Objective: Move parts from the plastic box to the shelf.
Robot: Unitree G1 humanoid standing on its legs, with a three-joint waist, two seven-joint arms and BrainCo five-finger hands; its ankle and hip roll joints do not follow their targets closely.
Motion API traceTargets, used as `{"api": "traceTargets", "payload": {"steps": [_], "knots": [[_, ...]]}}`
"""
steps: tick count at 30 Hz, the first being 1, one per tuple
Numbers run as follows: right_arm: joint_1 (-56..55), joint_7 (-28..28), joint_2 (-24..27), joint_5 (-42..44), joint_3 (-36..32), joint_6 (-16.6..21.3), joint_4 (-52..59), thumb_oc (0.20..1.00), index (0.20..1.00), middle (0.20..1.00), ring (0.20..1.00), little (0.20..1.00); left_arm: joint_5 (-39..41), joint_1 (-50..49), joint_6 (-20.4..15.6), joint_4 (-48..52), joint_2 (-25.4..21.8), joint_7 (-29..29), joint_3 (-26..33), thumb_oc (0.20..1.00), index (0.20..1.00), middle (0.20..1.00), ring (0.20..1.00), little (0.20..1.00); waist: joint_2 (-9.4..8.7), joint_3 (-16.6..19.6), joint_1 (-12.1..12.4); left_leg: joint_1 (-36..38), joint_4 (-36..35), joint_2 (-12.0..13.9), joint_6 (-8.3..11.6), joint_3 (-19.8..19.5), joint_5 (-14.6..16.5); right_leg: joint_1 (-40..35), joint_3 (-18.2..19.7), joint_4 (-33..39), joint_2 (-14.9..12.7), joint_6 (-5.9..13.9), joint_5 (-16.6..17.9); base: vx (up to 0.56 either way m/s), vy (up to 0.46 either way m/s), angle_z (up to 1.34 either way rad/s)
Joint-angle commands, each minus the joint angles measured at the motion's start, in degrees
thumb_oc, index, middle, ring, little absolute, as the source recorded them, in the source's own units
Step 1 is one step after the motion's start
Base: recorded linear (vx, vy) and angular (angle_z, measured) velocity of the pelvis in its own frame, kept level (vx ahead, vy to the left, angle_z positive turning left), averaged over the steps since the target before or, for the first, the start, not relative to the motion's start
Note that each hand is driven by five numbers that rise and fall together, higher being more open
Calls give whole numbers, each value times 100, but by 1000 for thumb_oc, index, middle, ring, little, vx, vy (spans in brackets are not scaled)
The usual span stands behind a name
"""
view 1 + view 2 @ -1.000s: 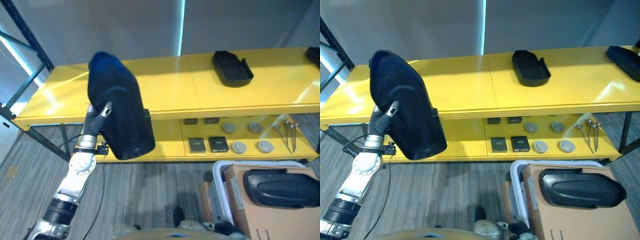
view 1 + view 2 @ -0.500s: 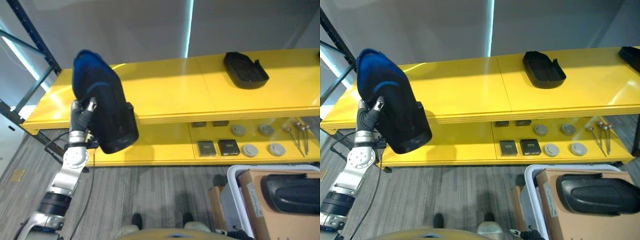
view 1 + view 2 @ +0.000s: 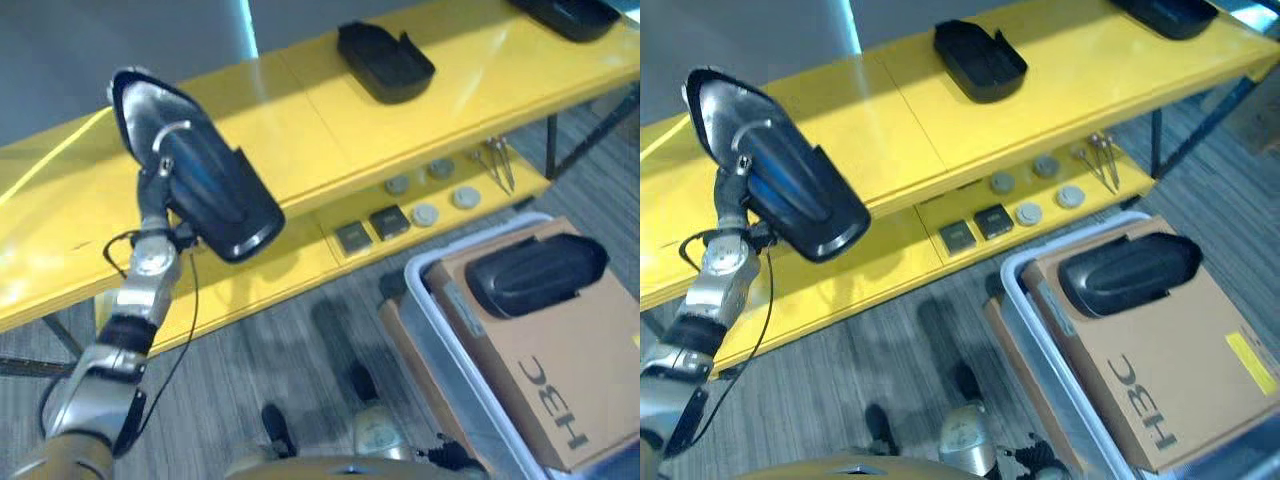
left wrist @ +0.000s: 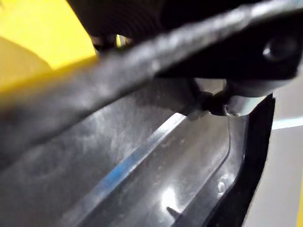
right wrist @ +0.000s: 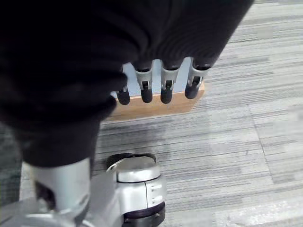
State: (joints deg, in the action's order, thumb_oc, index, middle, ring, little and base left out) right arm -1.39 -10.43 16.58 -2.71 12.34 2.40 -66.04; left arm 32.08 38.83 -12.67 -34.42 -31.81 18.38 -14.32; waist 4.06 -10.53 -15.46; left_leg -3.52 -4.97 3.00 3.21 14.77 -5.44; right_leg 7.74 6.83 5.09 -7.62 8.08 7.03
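Black moulded plastic is what the left hand [image 3: 158, 182] has hold of: its fingers are curled round the edge of a long dark part [image 3: 195, 170], carried tilted in the air over the left stretch of the yellow shelf [image 3: 290, 110], above its top deck and not yet touching it. The left wrist view looks along the part's glossy inner face, with the hand closed on its rim. The right hand [image 5: 156, 87] hangs low over the grey floor with its fingers relaxed and straight, holding nothing. Two similar parts already lie on the top deck, one near the middle [image 3: 385, 62] and one at the far right end [image 3: 570, 15]. Another part [image 3: 535, 272] rests on a cardboard carton [image 3: 560, 370] standing in the plastic box [image 3: 440, 330]. Judgement: the placing step is in hand. The next move calls for lowering the part flat onto the bare deck, well apart from the middle one, before releasing.
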Motion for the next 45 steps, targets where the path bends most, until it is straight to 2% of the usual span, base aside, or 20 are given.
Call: {"api": "traceTargets", "payload": {"steps": [1,4,5,11,13,14,24,27,33,34,35,36,45], "knots": [[199,26,199,-57,47,-8,-215,1000,1000,1000,1000,1000,512,1071,-450,-425,-638,-180,333,200,200,200,200,200,46,-115,22,-80,-3,458,368,-175,-130,-123,25,-144,104,34,-343,-1,-40,-26],[300,-13,223,18,96,-28,-272,1000,1000,1000,1000,1000,748,1774,-300,-1141,-852,-289,-31,200,200,200,200,200,91,-183,-25,-124,-3,476,382,-141,-156,-51,70,-132,136,50,-310,-1,-19,-13],[464,-27,270,52,183,-63,-353,1000,1000,1000,1000,1000,660,2564,-22,-2120,-1255,-538,-501,200,200,200,200,200,144,-280,-77,-141,-3,490,389,-80,-156,19,148,-100,153,83,-260,-13,-7,-16],[761,77,357,47,506,-34,-344,1000,1000,1000,1000,1000,-499,3392,547,-3636,-1743,-984,-1120,200,200,200,200,200,204,-502,-127,-260,-3,495,415,35,-211,271,286,-131,195,91,-161,-7,-14,-23],[782,83,363,73,511,-33,-354,1000,1000,1000,1000,1000,-569,3410,584,-3727,-1755,-1029,-1129,200,200,200,200,200,214,-522,-126,-287,-3,499,419,39,-217,315,284,-132,197,94,-151,-3,-26,-6],[829,90,363,119,558,-45,-410,1000,1000,1000,1000,1000,-869,3470,653,-3874,-1791,-1046,-1202,200,200,200,200,200,238,-575,-118,-347,-3,497,421,23,-238,386,284,-142,199,89,-137,3,-43,-3],[936,45,303,305,635,-6,-468,1000,1000,1000,1000,1000,-1190,3500,771,-4196,-1856,-1191,-1379,200,200,200,200,200,315,-766,-106,-638,-3,459,415,-77,-279,640,321,-135,208,80,-62,4,-8,2],[993,35,312,356,660,29,-463,1000,1000,1000,1000,1000,-1525,3596,783,-4201,-1862,-1197,-1569,200,200,200,200,200,331,-822,-87,-682,-3,449,417,-94,-282,682,329,-131,204,75,-55,0,0,0],[1065,-9,312,436,698,66,-431,1000,1000,1000,1000,1000,-1530,3749,739,-4191,-1946,-1096,-1657,200,200,200,200,200,390,-920,-90,-845,-3,418,418,-118,-296,845,336,-138,188,86,-28,0,0,0],[1072,-24,319,420,713,61,-437,1000,1000,1000,1000,1000,-1551,3776,735,-4199,-1963,-1073,-1675,266,266,266,266,266,399,-925,-84,-872,-3,405,416,-119,-298,871,345,-137,194,86,-21,0,0,0],[1091,-54,316,433,722,71,-432,1000,1000,1000,1000,1000,-1530,3843,734,-4221,-1962,-993,-1687,834,834,834,834,834,407,-945,-79,-899,-3,405,417,-120,-304,894,353,-135,187,89,-14,9,-9,3],[1092,-54,315,433,721,71,-432,1000,1000,1000,1000,1000,-1530,3846,733,-4222,-1962,-992,-1689,1000,1000,1000,1000,1000,407,-944,-78,-901,-3,405,417,-120,-304,896,353,-135,187,89,-13,0,0,0],[1038,-86,294,418,734,63,-488,1000,1000,1000,1000,1000,-1597,3846,805,-4363,-1864,-840,-1550,1000,1000,1000,1000,1000,420,-903,-75,-783,-3,415,412,-122,-263,825,421,-145,208,81,-58,0,0,0]]}}
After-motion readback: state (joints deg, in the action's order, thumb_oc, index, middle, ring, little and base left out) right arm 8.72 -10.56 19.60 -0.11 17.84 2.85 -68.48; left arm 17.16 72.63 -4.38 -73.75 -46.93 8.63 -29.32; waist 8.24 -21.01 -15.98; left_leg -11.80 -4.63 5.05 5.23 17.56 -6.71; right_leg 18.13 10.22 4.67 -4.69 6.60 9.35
